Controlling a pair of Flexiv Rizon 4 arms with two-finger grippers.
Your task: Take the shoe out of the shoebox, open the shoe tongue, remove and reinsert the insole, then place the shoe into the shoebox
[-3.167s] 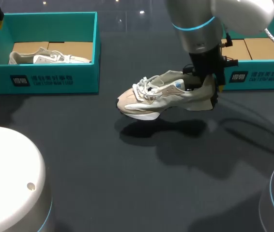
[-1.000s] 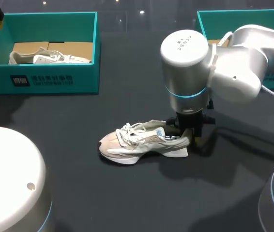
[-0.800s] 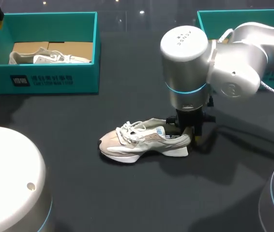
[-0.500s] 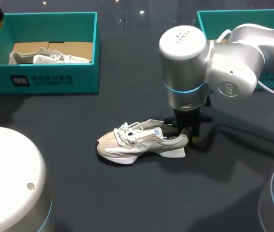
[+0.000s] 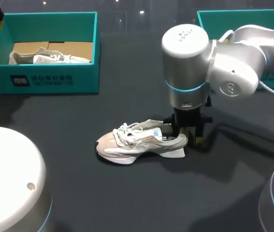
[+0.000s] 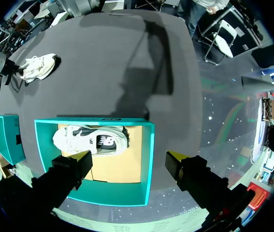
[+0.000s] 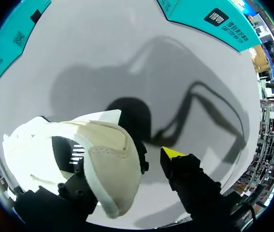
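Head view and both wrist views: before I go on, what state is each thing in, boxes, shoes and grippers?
shoe: out of its box, standing on its sole on the table.
right gripper: open, straddling the shoe's heel, outer finger clear of it.
left gripper: open, empty, above the left shoebox.
left shoebox: lidless, holding a second shoe.
right shoebox: lidless, inside mostly hidden by the arm.

On the dark table's (image 5: 79,159) far left, a teal box (image 5: 87,79) holds a white sneaker (image 5: 50,57) on cardboard (image 5: 76,48)
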